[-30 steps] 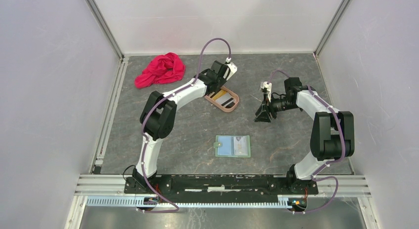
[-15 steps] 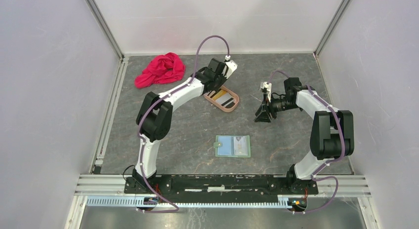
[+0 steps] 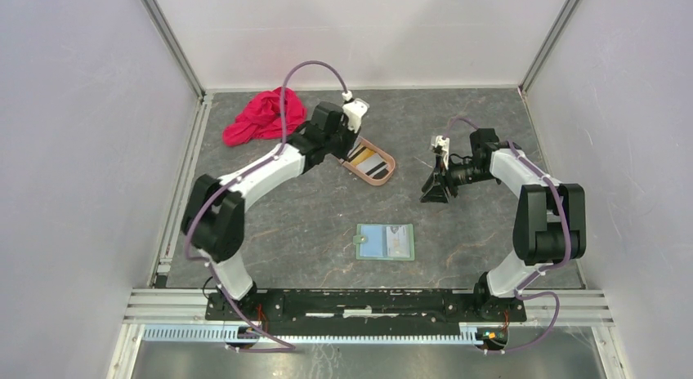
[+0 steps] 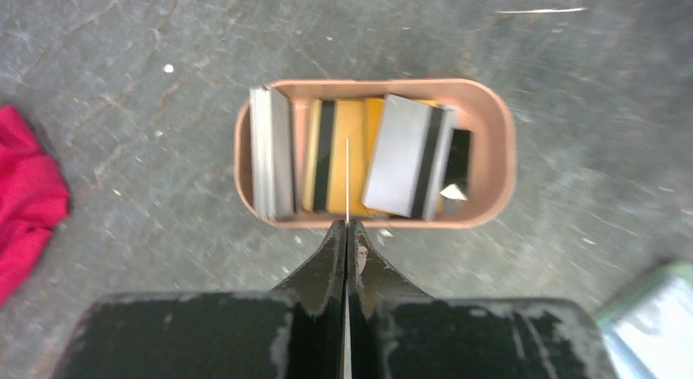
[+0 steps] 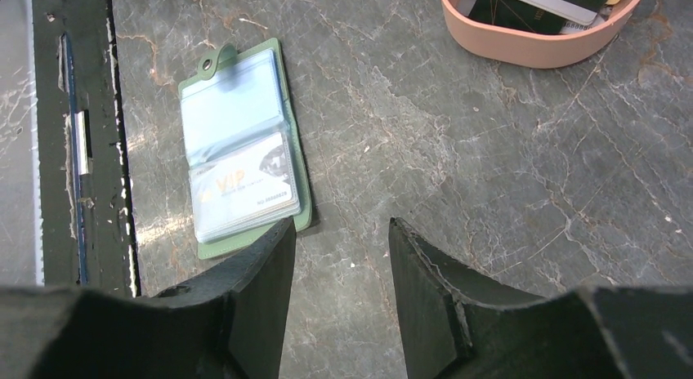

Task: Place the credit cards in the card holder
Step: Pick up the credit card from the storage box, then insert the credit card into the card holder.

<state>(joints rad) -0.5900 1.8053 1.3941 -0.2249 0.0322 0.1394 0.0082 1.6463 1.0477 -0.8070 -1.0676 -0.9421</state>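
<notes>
Seen through the left wrist camera, my left gripper (image 4: 346,228) is shut on a credit card (image 4: 346,175). The card shows edge-on as a thin pale line, raised over the pinkish oval tray (image 4: 493,150). In the tray lie a gold card (image 4: 343,162), a grey card (image 4: 404,154) and a grey stack (image 4: 271,150). The card holder (image 3: 386,241) lies open near the table's front, and a white VIP card (image 5: 245,191) sits in one of its pockets. My right gripper (image 5: 339,224) hovers open and empty to the right of the card holder (image 5: 241,150).
A red cloth (image 3: 266,115) is bunched at the back left, close to my left arm. The tray (image 3: 384,176) sits mid-table between the two grippers. Grey walls close in the table on three sides, and a dark rail (image 3: 368,301) runs along the front.
My left gripper has lifted a card up from the tray, the arm's elbow swinging left. The right arm has not moved.
</notes>
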